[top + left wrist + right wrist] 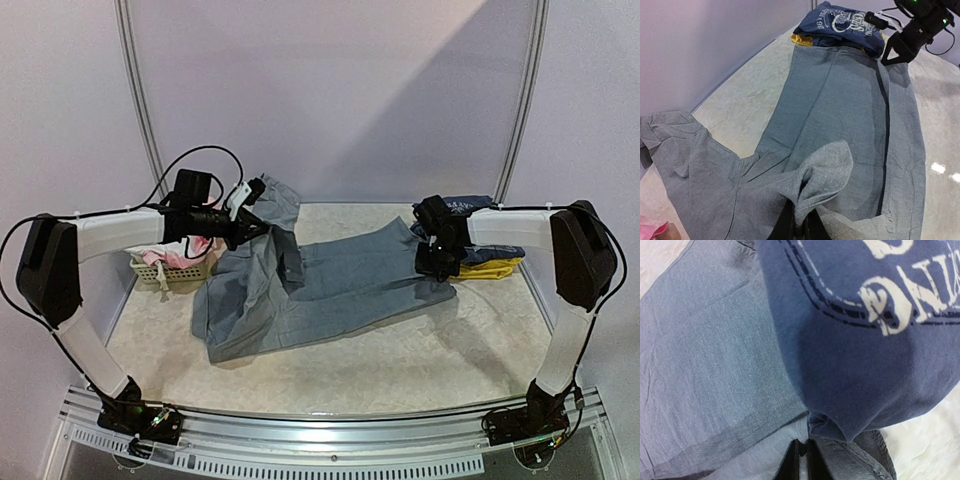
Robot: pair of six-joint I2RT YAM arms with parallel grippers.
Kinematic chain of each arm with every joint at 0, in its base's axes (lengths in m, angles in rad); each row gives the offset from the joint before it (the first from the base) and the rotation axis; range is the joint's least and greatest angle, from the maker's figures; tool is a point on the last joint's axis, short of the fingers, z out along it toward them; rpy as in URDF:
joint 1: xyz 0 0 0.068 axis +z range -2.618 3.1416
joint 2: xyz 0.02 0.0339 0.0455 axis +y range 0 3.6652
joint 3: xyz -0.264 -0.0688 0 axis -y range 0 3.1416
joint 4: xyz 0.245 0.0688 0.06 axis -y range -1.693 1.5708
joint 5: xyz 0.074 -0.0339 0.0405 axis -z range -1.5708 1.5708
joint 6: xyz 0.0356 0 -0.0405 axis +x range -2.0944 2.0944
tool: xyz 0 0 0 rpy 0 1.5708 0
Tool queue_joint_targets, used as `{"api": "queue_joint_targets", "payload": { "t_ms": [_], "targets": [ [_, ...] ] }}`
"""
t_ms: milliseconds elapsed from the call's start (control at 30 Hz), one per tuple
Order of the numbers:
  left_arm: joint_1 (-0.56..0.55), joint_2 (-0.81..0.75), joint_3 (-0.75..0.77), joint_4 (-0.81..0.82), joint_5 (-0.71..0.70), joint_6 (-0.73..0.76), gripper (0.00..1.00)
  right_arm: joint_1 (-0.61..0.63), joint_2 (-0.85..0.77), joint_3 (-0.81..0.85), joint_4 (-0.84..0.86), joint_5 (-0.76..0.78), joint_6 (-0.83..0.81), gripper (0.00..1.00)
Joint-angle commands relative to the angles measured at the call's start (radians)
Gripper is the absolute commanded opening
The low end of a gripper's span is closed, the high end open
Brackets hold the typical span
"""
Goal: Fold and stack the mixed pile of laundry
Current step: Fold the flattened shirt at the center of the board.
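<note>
The large grey shirt lies spread across the middle of the table. My left gripper [252,228] hangs over its left end. In the left wrist view it [800,225] is shut on a raised fold of the shirt [840,110]. My right gripper [437,265] is at its right end, low on the cloth. In the right wrist view it [802,460] is shut on a thin edge of the shirt [705,365]. The navy printed tee [865,340] overhangs that edge. The tee [468,208] [840,22] lies folded on a yellow piece [492,268].
A pale lattice basket [185,272] holding pink and white pieces [160,258] stands at the left, behind my left arm. Curved wall rails rise at the back left and back right. Bare tabletop [400,360] shows in front of the shirt.
</note>
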Motion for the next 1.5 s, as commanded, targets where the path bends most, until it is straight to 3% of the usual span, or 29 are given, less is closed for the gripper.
{"api": "queue_joint_targets", "payload": {
  "t_ms": [0,167,267,333,433,667,767,1033,1333,1467],
  "targets": [
    [0.009,0.038,0.040,-0.007,0.060,0.013,0.07,-0.007,0.017,0.011,-0.010,0.021,0.004,0.14],
    [0.014,0.054,0.053,-0.004,0.060,-0.002,0.08,-0.006,0.002,0.013,-0.005,0.037,-0.014,0.27],
    [0.017,0.052,0.053,0.003,0.069,-0.017,0.14,-0.006,-0.008,0.017,-0.006,0.043,-0.025,0.32],
    [0.017,0.040,0.050,0.008,0.068,-0.038,0.24,-0.007,-0.022,0.014,-0.001,0.046,-0.030,0.34],
    [0.014,0.011,0.027,0.043,0.051,-0.091,0.44,-0.006,-0.046,-0.008,0.027,0.048,-0.042,0.47],
    [-0.021,-0.108,-0.059,0.106,-0.157,-0.196,0.88,-0.006,-0.096,-0.046,0.060,0.070,-0.062,0.76],
    [-0.028,-0.159,-0.074,0.078,-0.258,-0.263,0.98,-0.006,-0.119,-0.063,0.069,0.079,-0.066,0.83],
    [-0.120,-0.309,-0.158,-0.082,-0.543,-0.435,0.98,-0.006,-0.202,-0.148,0.100,0.103,-0.057,0.88],
    [-0.254,-0.529,-0.316,-0.315,-0.681,-0.582,0.88,-0.006,-0.352,-0.369,0.183,0.135,-0.038,0.91],
    [-0.313,-0.620,-0.376,-0.370,-0.642,-0.604,0.88,-0.007,-0.429,-0.460,0.237,0.129,-0.024,0.91]
  ]
}}
